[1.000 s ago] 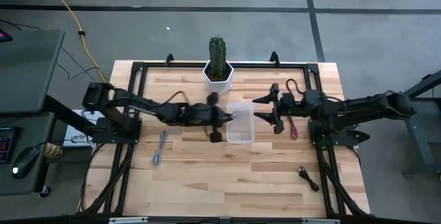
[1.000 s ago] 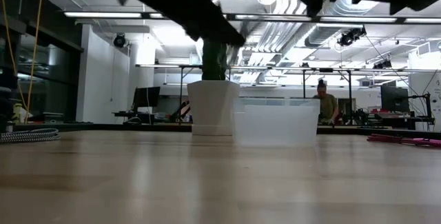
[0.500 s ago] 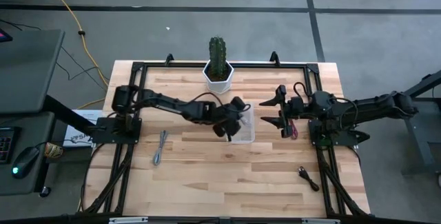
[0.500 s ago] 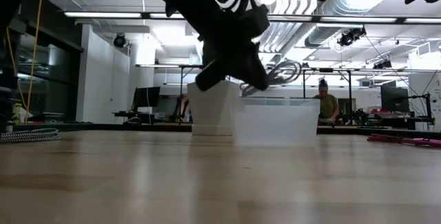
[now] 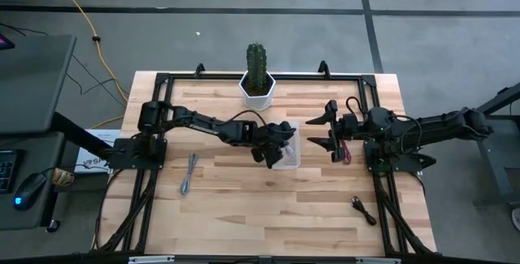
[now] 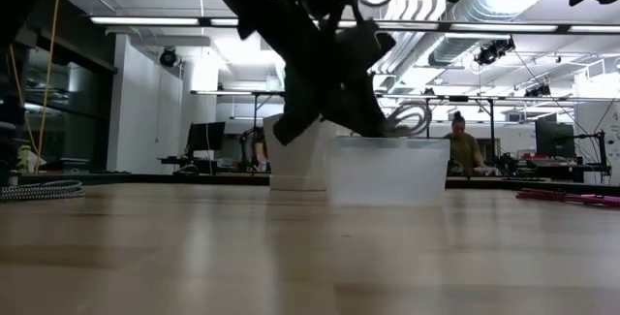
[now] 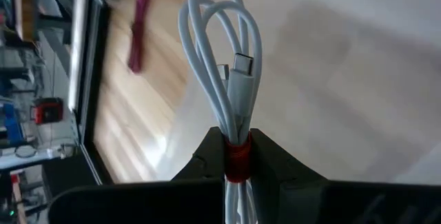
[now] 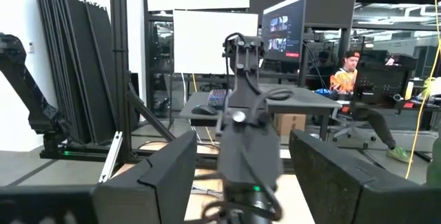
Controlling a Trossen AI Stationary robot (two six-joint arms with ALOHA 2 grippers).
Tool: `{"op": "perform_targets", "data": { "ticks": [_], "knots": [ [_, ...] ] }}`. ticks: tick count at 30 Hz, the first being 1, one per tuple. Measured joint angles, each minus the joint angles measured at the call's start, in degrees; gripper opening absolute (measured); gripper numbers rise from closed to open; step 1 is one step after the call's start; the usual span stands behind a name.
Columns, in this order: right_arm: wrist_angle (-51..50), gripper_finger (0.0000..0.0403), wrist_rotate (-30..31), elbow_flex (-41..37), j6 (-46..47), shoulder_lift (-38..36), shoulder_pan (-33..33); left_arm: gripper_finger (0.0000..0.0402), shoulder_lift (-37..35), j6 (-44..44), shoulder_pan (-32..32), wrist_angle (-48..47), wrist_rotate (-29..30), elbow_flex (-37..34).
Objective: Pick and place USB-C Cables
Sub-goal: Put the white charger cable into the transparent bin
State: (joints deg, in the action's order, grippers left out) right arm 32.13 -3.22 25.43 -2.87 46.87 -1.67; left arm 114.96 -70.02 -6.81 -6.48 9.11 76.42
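Observation:
My left gripper (image 5: 276, 150) hovers over the clear plastic bin (image 5: 286, 163), shut on a white coiled cable (image 7: 224, 58) bound by a red band. In the low view the cable's loops (image 6: 407, 118) hang just above the bin's rim (image 6: 387, 142). A pink cable (image 5: 345, 152) lies flat on the table beside my open right gripper (image 5: 333, 139), which is off the table. A grey braided cable (image 5: 189, 172) lies at the table's left. A black cable (image 5: 363, 208) lies near the right front. My left gripper pinches the white cable at its red band (image 7: 236, 160) between its two fingers (image 7: 207, 156). The fingers slant down toward the table's right. The loops and a USB-C plug (image 7: 244, 64) stick out past the fingertips, lifted clear over the bin.
A potted cactus (image 5: 257, 73) stands at the far edge, just behind the bin. A black frame runs around the table top. Bare wood lies in front of the bin. A person sits in the room beyond the table (image 6: 457, 145).
My left gripper has moved toward the table's right and down, lowering the white cable over the bin; the loops now hang at the rim. My right gripper has drawn back a little toward the right edge.

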Motion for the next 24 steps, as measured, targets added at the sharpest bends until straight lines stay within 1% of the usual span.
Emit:
{"op": "perform_targets", "data": {
  "ticks": [6,13,19,24],
  "knots": [
    [-0.3,0.0225,0.0,0.0,0.0,0.0,0.0,0.0008,1.1,1.1,-0.3,-0.7,-0.1,0.0],
    [-0.3,0.0225,0.0,0.0,0.5,0.0,0.0,0.0008,1.1,6.0,-0.3,-1.1,-1.1,0.0],
    [-0.6,0.0225,0.0,0.0,0.5,0.0,0.0,0.0021,1.1,6.3,-0.1,-3.4,-1.2,0.0],
    [-0.7,0.0225,0.0,0.0,0.4,0.0,0.0,0.0024,1.1,6.4,-0.2,-4.9,-1.1,0.0]
  ]
}}
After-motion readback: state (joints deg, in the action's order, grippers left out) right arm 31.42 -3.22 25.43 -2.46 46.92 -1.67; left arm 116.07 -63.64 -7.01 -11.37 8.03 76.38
